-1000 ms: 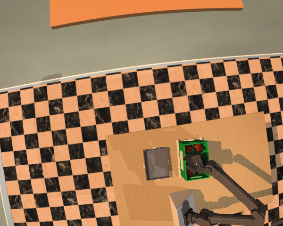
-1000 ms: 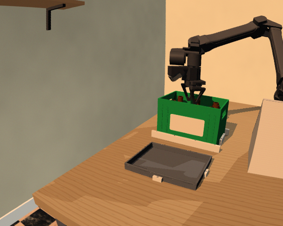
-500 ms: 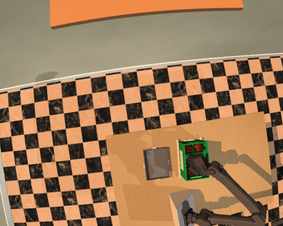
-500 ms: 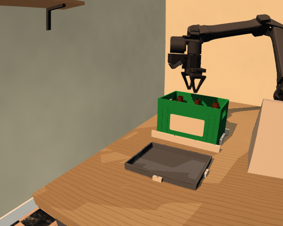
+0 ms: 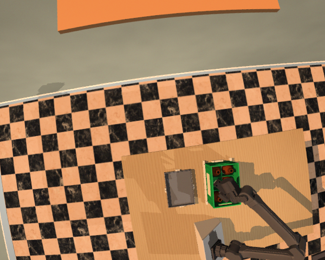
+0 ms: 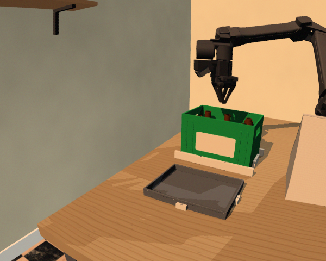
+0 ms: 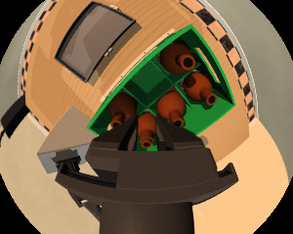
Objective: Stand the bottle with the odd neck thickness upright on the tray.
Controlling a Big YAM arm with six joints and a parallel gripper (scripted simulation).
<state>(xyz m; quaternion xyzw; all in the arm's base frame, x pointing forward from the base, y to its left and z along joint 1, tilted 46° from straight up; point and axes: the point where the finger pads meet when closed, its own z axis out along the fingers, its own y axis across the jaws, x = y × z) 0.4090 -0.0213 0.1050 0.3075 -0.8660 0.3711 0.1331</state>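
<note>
Toward the near side of the wooden table (image 5: 157, 232) (image 6: 115, 224) (image 7: 44, 93), the dark tray (image 5: 180, 187) (image 6: 191, 184) (image 7: 95, 41) is laid flat, with no bottle standing on it. Beyond it, the green crate (image 5: 226, 206) (image 6: 185, 135) (image 7: 220, 109) is set upright behind a pale strip (image 6: 213, 163). All five brown bottles (image 5: 228, 170) (image 6: 207, 113) (image 7: 176, 58) are held in the crate, the one to be moved among them — which neck differs cannot be told.

Above the crate, the gripper (image 5: 217, 184) (image 6: 224, 103) (image 7: 146, 118) is pointed downward, its fingers drawn nearly together and nothing gripped. The bottle mouths are left below the fingertips, untouched. One bottle (image 7: 146, 128) is framed between the fingers in the wrist view — yet it is seated lower, in the crate. Farther back, a cream wall (image 6: 269, 70) is seen behind the arm (image 5: 272, 221) (image 6: 265, 34).
</note>
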